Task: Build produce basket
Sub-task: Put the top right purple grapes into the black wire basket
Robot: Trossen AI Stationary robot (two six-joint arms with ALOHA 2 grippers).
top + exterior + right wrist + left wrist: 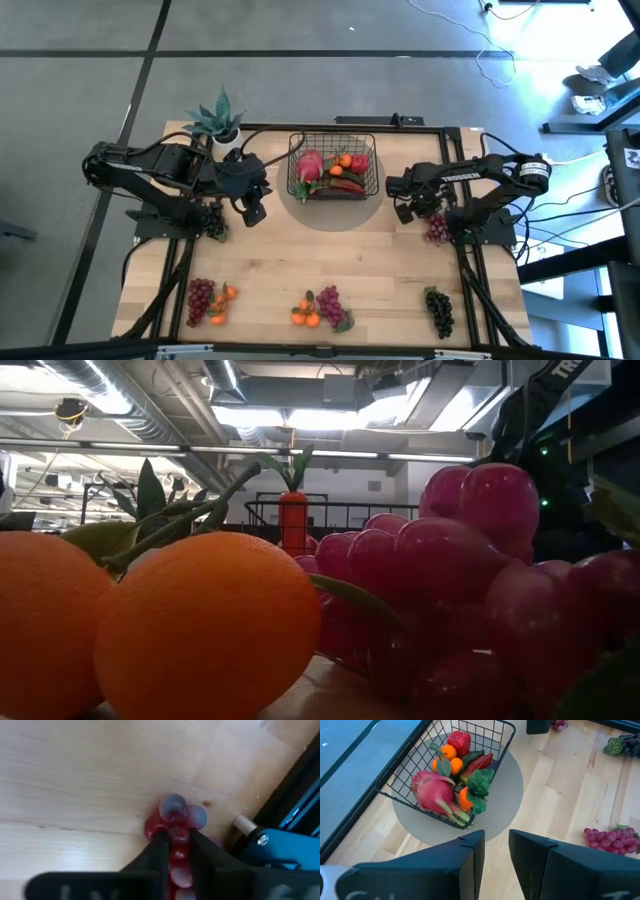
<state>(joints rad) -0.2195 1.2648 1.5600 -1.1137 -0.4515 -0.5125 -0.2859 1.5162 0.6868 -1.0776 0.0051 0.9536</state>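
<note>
At the table's right edge, we are finding the right gripper (176,851) low over a red grape bunch (175,827), its two fingers (157,851) pressing in on the bunch from either side, so we are reading it as closing on the grapes while they are lying on the wood just beside the arm's base frame (280,845). We are seeing the left gripper (496,845) waiting near the basket (334,167), fingers parted and holding nothing. The basket is sitting on a grey disc (512,780) at the table's far middle and is already carrying a dragon fruit (432,792), peppers, oranges and leafy pieces; more produce is lying along the near edge, including a dark grape bunch (438,310). We are judging the main risk to be a poor hold: the fingers are pinching only a few grapes in the cluster, and the smooth round beads may squirt out or the bunch may swing and drop during the lift. We are also noting that the bunch is lying close to the frame, so a dragged bunch could snag there. A further concern is the basket itself, already fairly full, where a dropped bunch could roll off the pile or catch the wire rim.
</note>
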